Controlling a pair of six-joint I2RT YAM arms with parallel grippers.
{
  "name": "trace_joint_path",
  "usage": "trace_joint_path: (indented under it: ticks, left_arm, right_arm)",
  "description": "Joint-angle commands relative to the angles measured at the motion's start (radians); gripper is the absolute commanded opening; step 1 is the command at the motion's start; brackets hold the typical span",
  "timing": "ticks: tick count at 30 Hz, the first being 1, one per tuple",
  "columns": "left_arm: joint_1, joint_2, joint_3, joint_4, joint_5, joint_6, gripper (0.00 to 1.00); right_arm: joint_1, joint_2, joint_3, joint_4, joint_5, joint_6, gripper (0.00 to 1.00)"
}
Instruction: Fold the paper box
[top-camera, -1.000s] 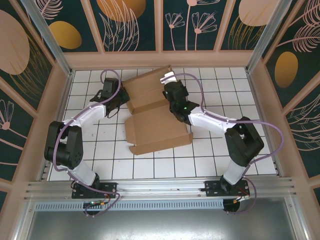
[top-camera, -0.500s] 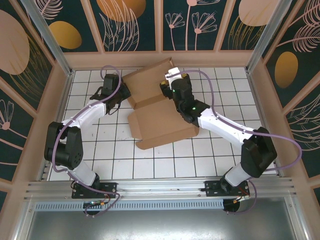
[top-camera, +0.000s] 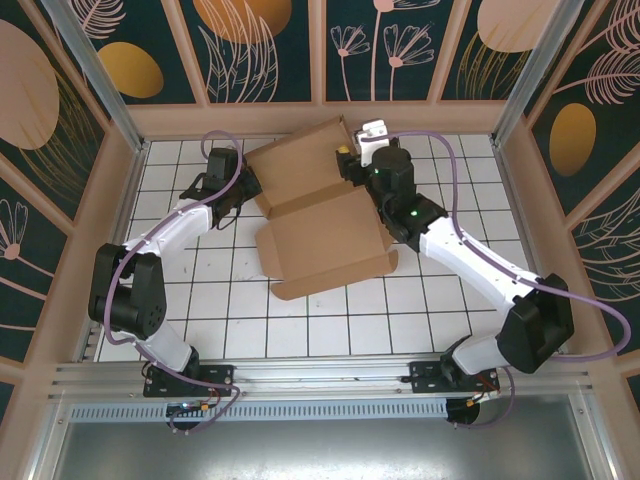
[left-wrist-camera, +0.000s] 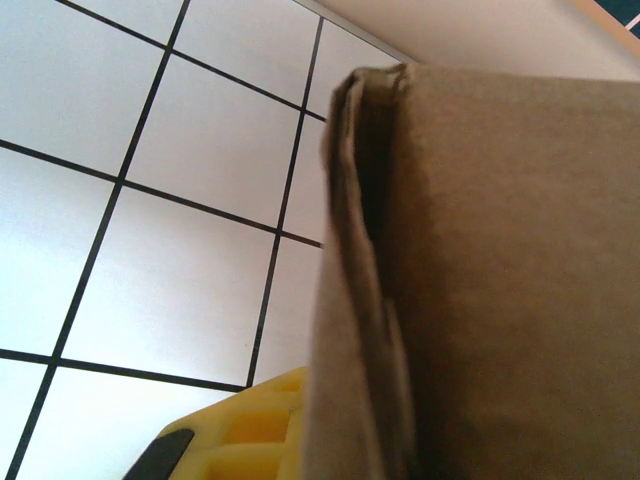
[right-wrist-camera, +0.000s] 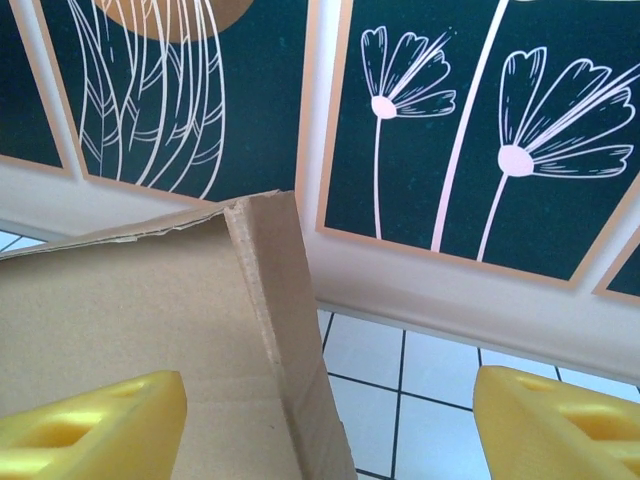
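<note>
Paper box (top-camera: 322, 232), the plain brown cardboard one with flaps and fold lines, is held at its left edge by your left gripper (top-camera: 238, 188). That two-finger gripper is closed tight. In the left wrist view one yellow ribbed finger (left-wrist-camera: 235, 440) peeks out at the bottom, pressed right up against a folded, doubled edge of the cardboard (left-wrist-camera: 500, 280). The other finger is hidden behind the cardboard.

Your right gripper (top-camera: 347, 157) is at the back right corner of the box, and it is wide open. In the right wrist view its two yellow fingers (right-wrist-camera: 95, 425) stand far apart at the bottom corners. A raised flap of the box (right-wrist-camera: 130, 310) stands behind the left finger, and its folded side edge runs down between the two fingers. You cannot tell if the left finger touches the flap. The right finger is over bare tiles and holds nothing.

The box lies open on the white tiled table with black lines (top-camera: 200, 300), near the back and about in the middle. Its back part is tilted up and its front part lies flat. Behind it stands the dark green wall with pale drawn flowers (right-wrist-camera: 430, 130).
</note>
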Motion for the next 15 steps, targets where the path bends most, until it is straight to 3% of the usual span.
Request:
trace_joint_path:
  ticks: [1, 11, 15]
  left_arm:
    - [-0.004, -0.023, 0.034, -0.008, 0.005, 0.01, 0.0]
    - [-0.005, -0.021, 0.028, -0.009, 0.017, 0.019, 0.0]
    - [-0.005, -0.021, 0.028, -0.013, 0.013, 0.022, 0.0]
  right_arm:
    - [-0.003, 0.061, 0.065, -0.029, 0.033, -0.024, 0.73]
    - [0.019, 0.273, 0.225, -0.017, 0.209, -0.158, 0.42]
    - [0.051, 0.342, 0.259, 0.035, 0.319, -0.262, 0.13]
